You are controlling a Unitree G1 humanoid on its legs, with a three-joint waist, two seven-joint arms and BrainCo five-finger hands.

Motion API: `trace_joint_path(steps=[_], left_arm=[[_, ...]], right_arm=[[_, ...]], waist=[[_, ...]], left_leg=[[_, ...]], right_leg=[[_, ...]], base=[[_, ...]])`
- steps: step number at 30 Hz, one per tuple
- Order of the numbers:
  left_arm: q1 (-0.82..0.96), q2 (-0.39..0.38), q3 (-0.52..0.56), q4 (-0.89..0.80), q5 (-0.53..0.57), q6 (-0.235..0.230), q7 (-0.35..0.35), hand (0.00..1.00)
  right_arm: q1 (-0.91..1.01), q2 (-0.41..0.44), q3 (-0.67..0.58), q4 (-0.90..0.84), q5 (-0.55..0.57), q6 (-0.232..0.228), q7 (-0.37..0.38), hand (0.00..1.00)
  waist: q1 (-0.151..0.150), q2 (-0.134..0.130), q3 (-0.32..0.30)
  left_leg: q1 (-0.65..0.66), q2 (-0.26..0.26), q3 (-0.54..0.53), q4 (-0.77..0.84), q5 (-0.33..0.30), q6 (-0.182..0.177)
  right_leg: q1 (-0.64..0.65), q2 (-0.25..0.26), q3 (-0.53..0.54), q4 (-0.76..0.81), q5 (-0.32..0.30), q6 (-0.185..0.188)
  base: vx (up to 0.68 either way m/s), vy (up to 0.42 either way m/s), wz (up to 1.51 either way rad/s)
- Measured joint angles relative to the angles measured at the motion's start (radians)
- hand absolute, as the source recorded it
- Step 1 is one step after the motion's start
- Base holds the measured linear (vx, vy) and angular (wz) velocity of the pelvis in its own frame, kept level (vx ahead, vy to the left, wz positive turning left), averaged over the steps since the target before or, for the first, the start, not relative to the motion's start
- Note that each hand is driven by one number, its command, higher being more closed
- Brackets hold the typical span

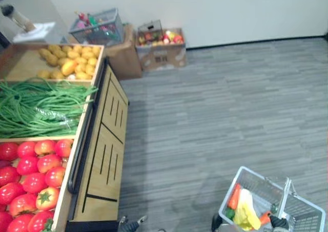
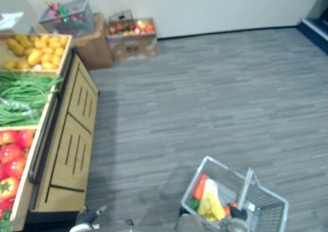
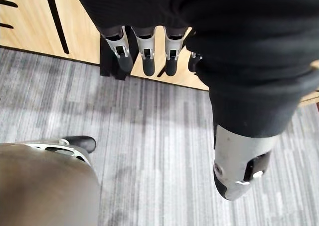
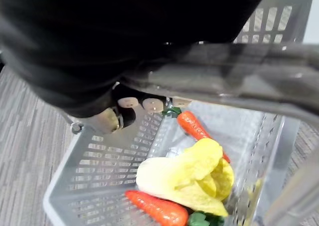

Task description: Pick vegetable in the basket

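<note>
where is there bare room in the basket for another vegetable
Bare mesh between the basket's rim and the cabbage, and the half beyond the handle the right hand grips. Crowded where cabbage and both carrots pile.

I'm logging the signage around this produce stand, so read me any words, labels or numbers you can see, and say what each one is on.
No text here can be read.
Cardboard box by the wall: dark print on its front, too small to read.
Wooden stand: no lettering visible on its front panels.
Basket: no label visible.
</note>
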Motion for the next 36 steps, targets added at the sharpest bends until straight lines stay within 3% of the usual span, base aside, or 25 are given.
trace_joint_path(steps=[3, 6, 12, 16, 20, 29, 36], left_arm=[[-0.004, 0.022, -0.032, 0.013, 0.017, 0.008, 0.002, 0.00], [0.003, 0.029, -0.062, 0.018, 0.041, 0.008, 0.003, 0.00], [0.004, 0.056, -0.108, 0.029, 0.034, -0.001, -0.007, 0.00], [0.007, 0.064, -0.097, 0.029, -0.043, -0.005, -0.030, 0.00], [0.021, 0.046, -0.037, 0.044, -0.095, -0.005, -0.046, 0.00], [0.030, 0.014, 0.019, 0.126, -0.255, 0.001, -0.047, 0.00], [0.028, 0.018, 0.005, 0.131, -0.287, 0.001, -0.047, 0.00]], right_arm=[[0.002, 0.011, -0.001, -0.020, 0.000, 0.000, -0.001, 1.00], [-0.002, 0.035, 0.013, -0.061, -0.009, -0.002, 0.002, 1.00], [0.011, 0.054, 0.041, -0.077, -0.018, -0.006, 0.031, 1.00], [0.029, 0.074, 0.039, -0.068, -0.009, -0.024, 0.051, 1.00], [0.036, 0.086, 0.035, -0.033, 0.029, -0.023, 0.072, 1.00], [0.060, 0.083, -0.007, 0.031, 0.198, -0.031, 0.071, 1.00], [0.063, 0.093, -0.046, 0.065, 0.297, -0.031, 0.067, 1.00]], waist=[[0.000, -0.026, 0.011], [0.010, -0.032, 0.014], [0.012, -0.054, 0.023], [0.030, -0.075, 0.014], [0.031, -0.071, 0.004], [0.030, -0.024, -0.040], [0.028, -0.028, -0.044]], left_leg=[[0.005, -0.062, 0.016, -0.002, 0.003, 0.004], [0.040, -0.086, 0.069, -0.026, 0.002, 0.005], [0.106, -0.049, 0.100, -0.029, -0.014, 0.033], [0.087, -0.054, 0.101, -0.029, -0.026, 0.051], [0.083, -0.043, 0.098, -0.027, -0.026, 0.051], [0.120, -0.008, 0.089, -0.036, -0.035, 0.036], [0.120, -0.038, 0.042, -0.044, -0.033, 0.040]], right_leg=[[0.001, -0.055, 0.012, -0.009, 0.027, 0.023], [-0.003, -0.077, 0.025, 0.007, 0.032, 0.030], [-0.032, -0.070, -0.088, 0.162, 0.019, -0.005], [-0.006, -0.059, -0.097, 0.056, 0.019, -0.004], [0.087, -0.017, -0.119, -0.147, 0.109, 0.000], [0.127, 0.021, -0.141, -0.160, 0.107, -0.008], [0.149, -0.005, -0.188, -0.161, 0.107, -0.007]], base=[[0.05, 0.239, -0.04], [0.05, 0.140, -0.29], [0.00, -0.003, -0.18], [-0.03, -0.024, -0.07], [-0.03, -0.053, 0.01], [0.04, -0.033, 0.02], [-0.02, 0.031, 0.18]])
